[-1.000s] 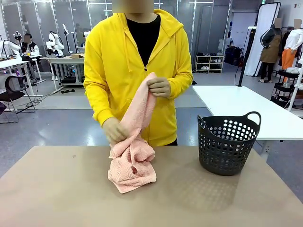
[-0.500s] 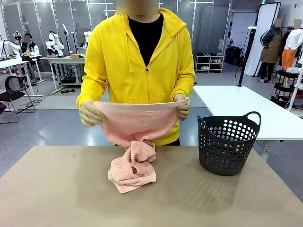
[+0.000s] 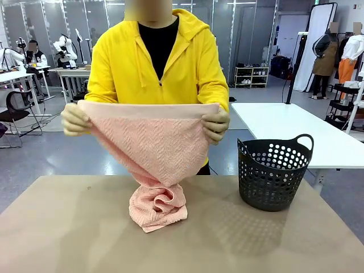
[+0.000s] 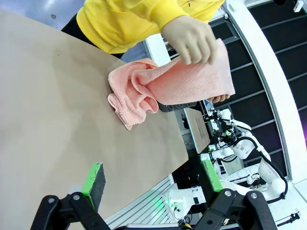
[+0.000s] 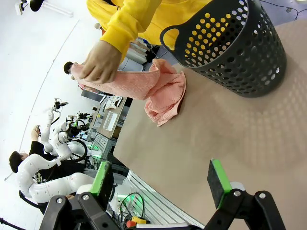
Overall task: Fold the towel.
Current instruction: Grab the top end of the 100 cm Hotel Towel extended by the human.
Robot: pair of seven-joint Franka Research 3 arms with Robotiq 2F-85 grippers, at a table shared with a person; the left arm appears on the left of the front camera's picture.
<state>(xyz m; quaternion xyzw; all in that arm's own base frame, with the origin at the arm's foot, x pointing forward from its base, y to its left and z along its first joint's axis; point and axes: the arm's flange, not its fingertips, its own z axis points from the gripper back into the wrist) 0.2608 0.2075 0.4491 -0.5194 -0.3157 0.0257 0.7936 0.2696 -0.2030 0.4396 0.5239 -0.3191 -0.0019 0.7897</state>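
A person in a yellow hoodie holds the salmon-pink towel stretched by its top edge between both hands, chest high. Its lower part hangs twisted and bunches on the tan table. The same towel shows in the left wrist view, held above the table, and the towel shows again in the right wrist view beside the basket. My left gripper is open over bare table, far from the towel. My right gripper is open too, nothing between its green pads.
A black perforated basket with handles stands on the table's right side, to the right of the towel; the basket looms large in the right wrist view. A white table stands behind it. Other robot arms and a person sit at far tables.
The person has spread the towel from a bunched grip to a wide taut top edge and raised it, lifting more cloth off the table. The basket has not moved.
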